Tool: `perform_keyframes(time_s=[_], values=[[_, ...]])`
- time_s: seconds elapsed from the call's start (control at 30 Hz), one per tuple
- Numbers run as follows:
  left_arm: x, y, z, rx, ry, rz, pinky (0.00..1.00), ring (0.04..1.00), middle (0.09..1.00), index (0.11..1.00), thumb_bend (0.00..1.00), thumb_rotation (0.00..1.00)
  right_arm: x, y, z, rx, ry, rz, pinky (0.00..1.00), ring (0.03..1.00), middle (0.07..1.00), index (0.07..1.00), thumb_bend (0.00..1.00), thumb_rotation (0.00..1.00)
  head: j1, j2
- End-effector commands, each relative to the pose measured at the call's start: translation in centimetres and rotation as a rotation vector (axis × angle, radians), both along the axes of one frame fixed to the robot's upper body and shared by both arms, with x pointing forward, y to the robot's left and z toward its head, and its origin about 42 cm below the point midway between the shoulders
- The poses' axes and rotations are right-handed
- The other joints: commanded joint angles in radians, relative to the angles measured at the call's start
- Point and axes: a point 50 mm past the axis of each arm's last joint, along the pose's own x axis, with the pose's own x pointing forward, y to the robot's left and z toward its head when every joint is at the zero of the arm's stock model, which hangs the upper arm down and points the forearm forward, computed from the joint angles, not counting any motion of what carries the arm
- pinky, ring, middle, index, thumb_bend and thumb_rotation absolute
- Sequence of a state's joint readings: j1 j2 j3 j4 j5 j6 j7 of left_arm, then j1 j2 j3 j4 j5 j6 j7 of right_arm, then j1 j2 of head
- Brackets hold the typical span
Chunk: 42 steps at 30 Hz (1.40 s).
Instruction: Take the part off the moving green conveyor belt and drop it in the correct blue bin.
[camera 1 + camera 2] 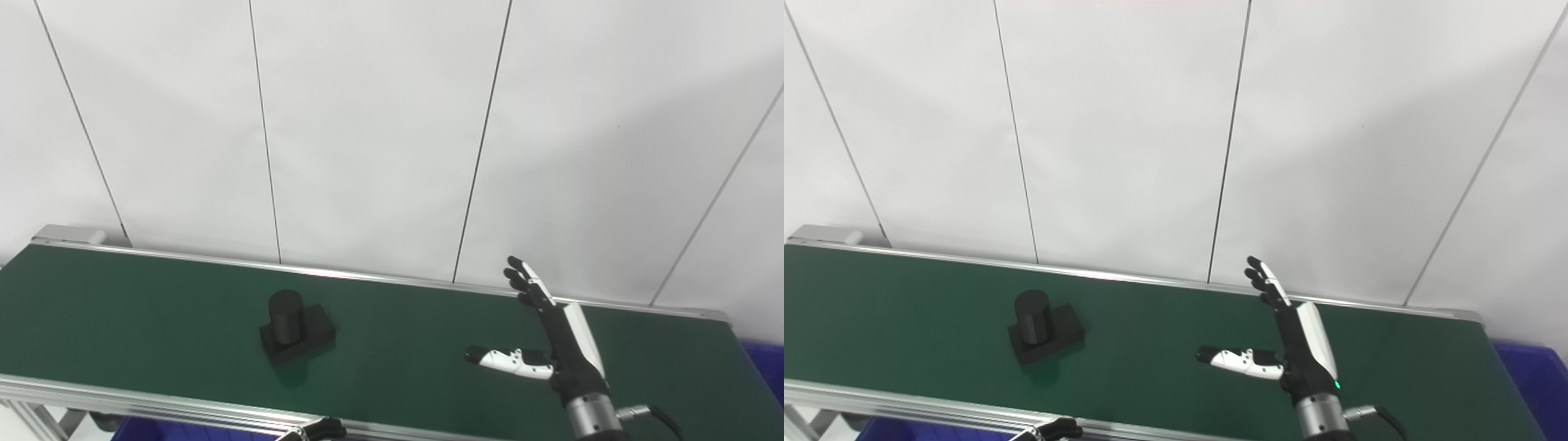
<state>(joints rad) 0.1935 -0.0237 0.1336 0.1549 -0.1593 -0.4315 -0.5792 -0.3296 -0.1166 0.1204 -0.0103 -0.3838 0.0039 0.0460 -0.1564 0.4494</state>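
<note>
Left eye view: the green conveyor belt [153, 318] runs across the lower half of the frame, slanting slightly down toward the right, with a silver rail along its far edge and another along its near edge. Behind it, white wall panels [367, 122] split by thin dark seams fill the upper half. The part [295, 327], a black upright cylinder on a flat black rectangular base, sits on the belt left of centre, resting flat on the green surface. The right hand [554, 334] rises from the bottom right of the frame and stands over the belt well apart from the part; its fingers [525, 283] are stretched up and apart, the thumb [505, 359] sticks out toward the left, and it holds nothing. At the bottom edge, just left of centre, only the dark tip of the left hand [321, 430] shows in front of the near rail; I cannot tell whether its fingers are spread or closed. A sliver of a blue bin [765, 367] shows at the right edge beyond the belt's end, and a strip of another blue bin [177, 430] shows under the near rail at lower left.

Right eye view: the same scene sits a little further left in the frame. The part stands on the belt at lower left, the right hand is spread and bare right of centre, and the blue bin at the right edge shows more of its rim.
</note>
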Motion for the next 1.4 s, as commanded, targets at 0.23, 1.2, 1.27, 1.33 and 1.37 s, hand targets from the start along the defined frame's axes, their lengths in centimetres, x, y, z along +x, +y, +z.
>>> perform_keyframes(time_s=[0.23, 1.2, 1.27, 1.33, 1.37], values=[[0.6, 0.6, 1.4, 0.012, -0.089, -0.002, 0.71, 0.733, 0.787, 0.791, 1.0, 0.13, 2.1, 1.5, 1.6, -0.03, -0.053, 0.023, 0.79, 0.856, 0.884, 0.93, 0.98, 0.42, -0.026, 0.01], [0.4, 0.7, 1.4, -0.008, -0.099, -0.022, 0.7, 0.709, 0.782, 0.793, 1.0, 0.1, 6.6, 8.8, 2.3, -0.219, 0.001, 0.181, 0.75, 0.867, 0.938, 0.966, 1.0, 0.42, -0.021, 0.016], [0.4, 0.7, 1.4, -0.008, -0.099, -0.023, 0.7, 0.708, 0.78, 0.793, 1.0, 0.11, 6.7, 9.2, 2.3, -0.227, 0.001, 0.185, 0.74, 0.867, 0.937, 0.965, 1.0, 0.42, -0.02, 0.015], [0.3, 0.7, 1.4, -0.006, -0.1, -0.025, 0.7, 0.709, 0.782, 0.793, 1.0, 0.11, 6.9, 9.9, 2.3, -0.238, 0.008, 0.199, 0.74, 0.872, 0.939, 0.967, 1.0, 0.41, -0.014, 0.017], [0.3, 0.7, 1.5, -0.006, -0.101, -0.024, 0.7, 0.709, 0.782, 0.792, 1.0, 0.11, 7.0, 10.2, 2.2, -0.248, 0.01, 0.205, 0.74, 0.88, 0.945, 0.97, 1.0, 0.41, -0.013, 0.017]])
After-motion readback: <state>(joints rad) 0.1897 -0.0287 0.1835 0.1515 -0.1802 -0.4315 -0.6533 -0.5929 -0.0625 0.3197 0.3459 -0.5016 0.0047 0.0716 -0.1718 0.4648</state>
